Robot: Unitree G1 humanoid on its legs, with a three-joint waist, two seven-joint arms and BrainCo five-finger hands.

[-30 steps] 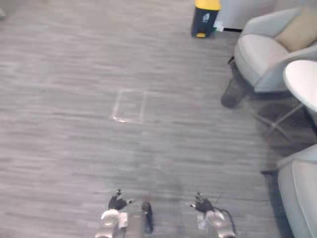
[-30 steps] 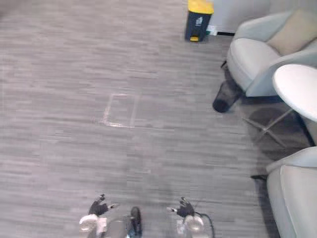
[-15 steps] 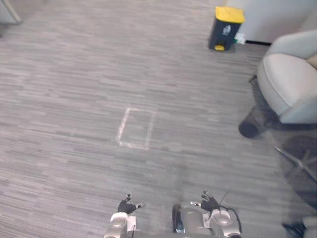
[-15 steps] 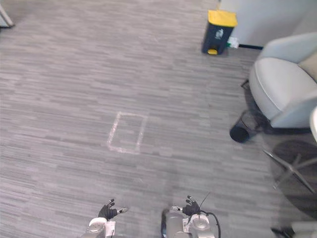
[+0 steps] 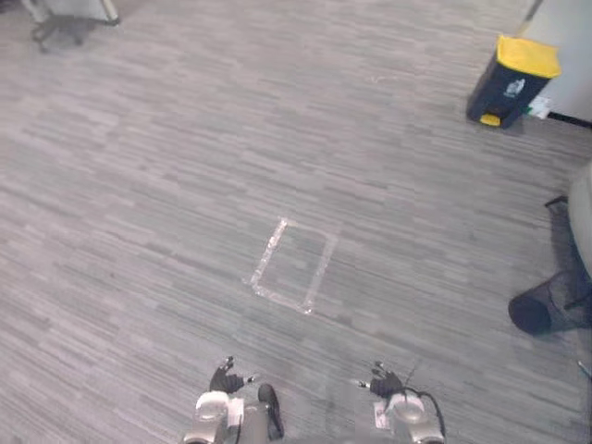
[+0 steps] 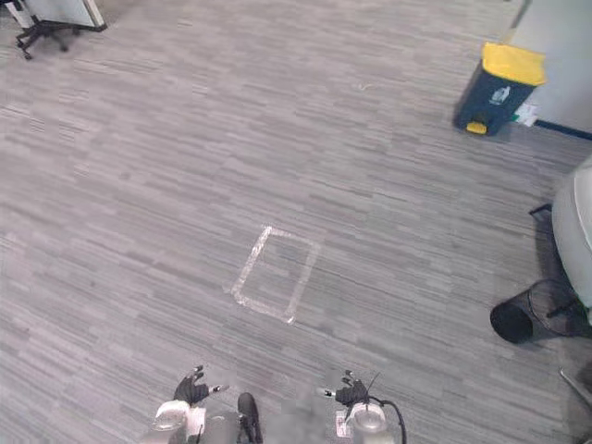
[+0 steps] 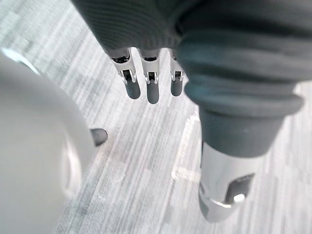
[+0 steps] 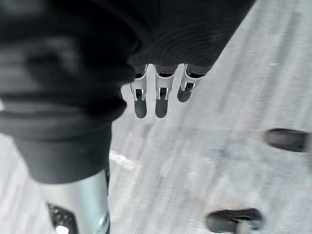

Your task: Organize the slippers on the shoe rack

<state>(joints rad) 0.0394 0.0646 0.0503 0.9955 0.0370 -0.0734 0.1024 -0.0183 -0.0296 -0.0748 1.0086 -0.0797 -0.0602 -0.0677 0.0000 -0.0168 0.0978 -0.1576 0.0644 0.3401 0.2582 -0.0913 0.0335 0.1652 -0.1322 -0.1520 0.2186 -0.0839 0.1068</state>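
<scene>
Both of my hands hang low at the near edge of the grey carpet floor [image 5: 185, 185]. My left hand [image 5: 222, 377] is open, its fingers [image 7: 146, 87] straight and its thumb [image 7: 222, 190] apart, with only carpet past them. On the other side, my right hand [image 5: 384, 381] is also open, with straight fingers [image 8: 158, 97] and nothing held.
A taped rectangle [image 5: 294, 265] marks the carpet ahead. A dark bin with a yellow lid [image 5: 513, 79] stands far right by the wall. A black mesh wastebasket [image 5: 541, 310] lies beside a grey armchair [image 6: 575, 222] at the right edge. An office chair base [image 6: 37, 23] is far left.
The whole picture has shifted: the camera turned left, so the bin and armchair slid right and the round table left the view. Both hands stay open and low.
</scene>
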